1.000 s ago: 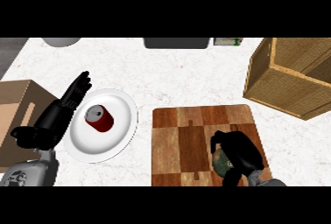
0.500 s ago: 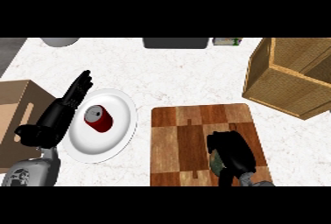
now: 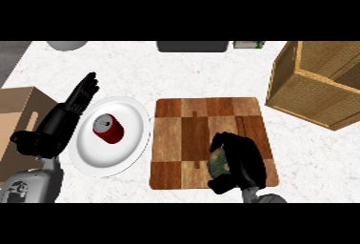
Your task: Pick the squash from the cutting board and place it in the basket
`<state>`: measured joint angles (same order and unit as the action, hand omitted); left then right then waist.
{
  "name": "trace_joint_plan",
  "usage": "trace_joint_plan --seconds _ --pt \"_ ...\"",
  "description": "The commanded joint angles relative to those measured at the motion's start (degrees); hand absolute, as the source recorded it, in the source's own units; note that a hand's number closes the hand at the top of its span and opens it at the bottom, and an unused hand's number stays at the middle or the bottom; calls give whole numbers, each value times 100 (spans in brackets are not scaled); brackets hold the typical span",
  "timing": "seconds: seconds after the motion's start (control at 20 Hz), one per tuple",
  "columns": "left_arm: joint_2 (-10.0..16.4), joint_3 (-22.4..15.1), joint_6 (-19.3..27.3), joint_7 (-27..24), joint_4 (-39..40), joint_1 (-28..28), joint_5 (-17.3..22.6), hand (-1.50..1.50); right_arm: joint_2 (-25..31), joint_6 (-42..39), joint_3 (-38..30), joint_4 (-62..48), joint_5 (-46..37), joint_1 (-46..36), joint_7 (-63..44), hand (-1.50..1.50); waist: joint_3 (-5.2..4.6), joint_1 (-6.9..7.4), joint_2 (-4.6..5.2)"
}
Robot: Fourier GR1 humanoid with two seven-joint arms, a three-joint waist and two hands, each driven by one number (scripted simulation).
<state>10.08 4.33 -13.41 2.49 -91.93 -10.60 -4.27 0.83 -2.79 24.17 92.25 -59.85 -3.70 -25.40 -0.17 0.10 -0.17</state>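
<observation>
A dark green squash (image 3: pixel 216 162) lies on the wooden cutting board (image 3: pixel 190 126), near the board's lower right. My right hand (image 3: pixel 243 162) is curled round it from the right and covers most of it. The wicker basket (image 3: pixel 316 86) stands at the upper right, apart from the board. My left hand (image 3: pixel 67 114) rests open at the left, fingers straight and pointing up, beside the plate.
A white plate (image 3: pixel 134 143) left of the board carries a red can (image 3: pixel 109 128). A brown box (image 3: pixel 17 112) sits at the left edge. Along the back stand a grey bowl (image 3: pixel 67 45), a dark tray (image 3: pixel 193 46) and a small green item (image 3: pixel 248 44).
My right hand has closed in on the squash; its fingers are more curled round it than one second ago. The left hand has stayed put.
</observation>
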Motion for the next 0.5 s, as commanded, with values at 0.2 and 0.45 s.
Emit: trace_joint_plan --seconds 0.2,0.45 --pt "14 100 41 -52 86 -9 9 0 -81 1356 435 1967 948 101 -349 150 18 -91 -14" --pt "-43 32 51 -459 355 143 -138 0 -82 1092 652 3216 552 -29 -1384 150 12 -54 8"
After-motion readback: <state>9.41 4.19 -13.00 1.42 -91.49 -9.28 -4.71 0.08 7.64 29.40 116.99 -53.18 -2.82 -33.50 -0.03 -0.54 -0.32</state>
